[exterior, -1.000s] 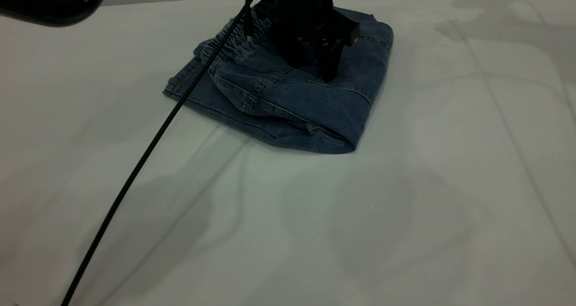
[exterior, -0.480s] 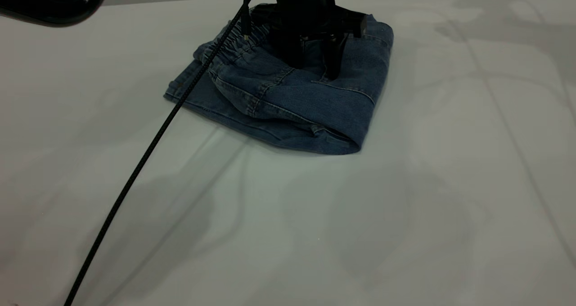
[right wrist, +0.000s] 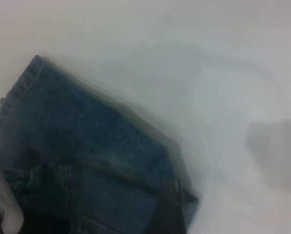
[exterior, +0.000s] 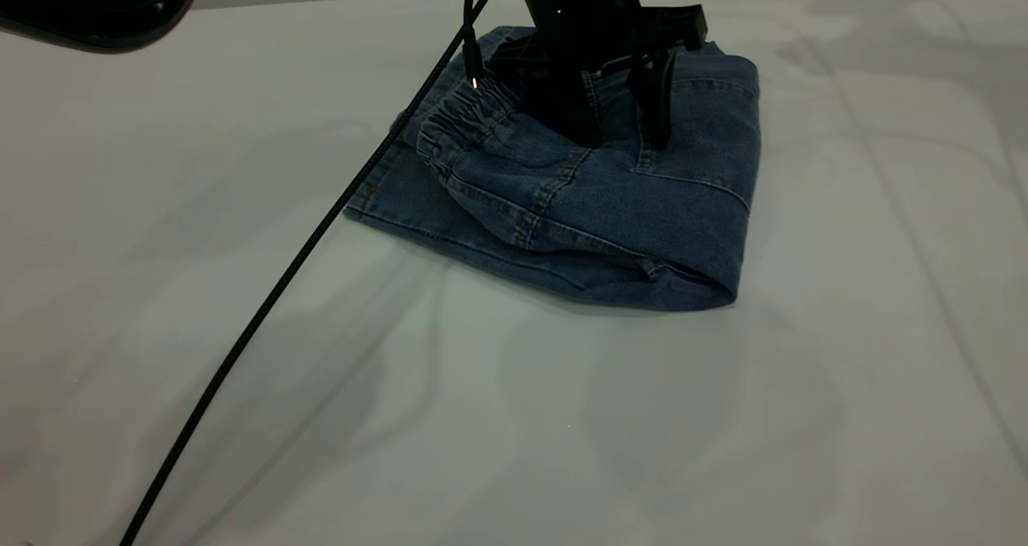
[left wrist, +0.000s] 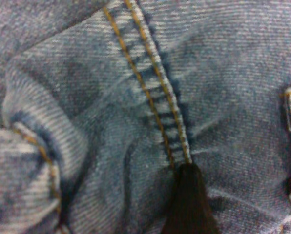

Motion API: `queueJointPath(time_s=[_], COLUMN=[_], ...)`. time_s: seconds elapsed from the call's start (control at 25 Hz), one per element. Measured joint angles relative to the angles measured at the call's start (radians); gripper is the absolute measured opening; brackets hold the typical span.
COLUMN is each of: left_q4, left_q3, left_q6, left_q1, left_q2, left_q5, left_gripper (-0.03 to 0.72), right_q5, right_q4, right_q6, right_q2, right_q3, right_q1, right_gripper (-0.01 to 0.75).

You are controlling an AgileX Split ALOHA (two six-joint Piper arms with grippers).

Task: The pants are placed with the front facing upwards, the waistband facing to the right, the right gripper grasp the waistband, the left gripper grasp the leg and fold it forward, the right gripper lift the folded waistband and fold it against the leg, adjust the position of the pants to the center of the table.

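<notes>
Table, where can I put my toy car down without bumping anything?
The table is bare across the whole near stretch in front of the pants, and also to their right. It is crowded at the far middle: the left gripper stands on the folded pants, fingers apart, and its black cable slants down to the near left corner.

Folded pants [exterior: 610, 209] lie on desk [exterior: 562, 417] toward far edge; waistband [exterior: 462, 120] on their left end; gripper [exterior: 622, 132] atop them.
</notes>
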Motion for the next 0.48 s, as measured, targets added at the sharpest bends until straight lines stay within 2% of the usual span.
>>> queueJointPath(time_s=[0.2, 0.48], left_q4=[0.011, 0.014], left_q3=[0.000, 0.000], left_q6=[-0.044, -0.007], left_q1=[0.000, 0.001], left_q2=[0.000, -0.017], left_q5=[-0.002, -0.001], left_gripper=[0.482, 0.482], right_q5=[0.005, 0.006], right_q4=[0.000, -0.001], right_q6=[0.000, -0.001], right_q2=[0.000, 0.000], right_q3=[0.000, -0.004], right_q1=[0.000, -0.001], right_gripper=[0.566, 0.566])
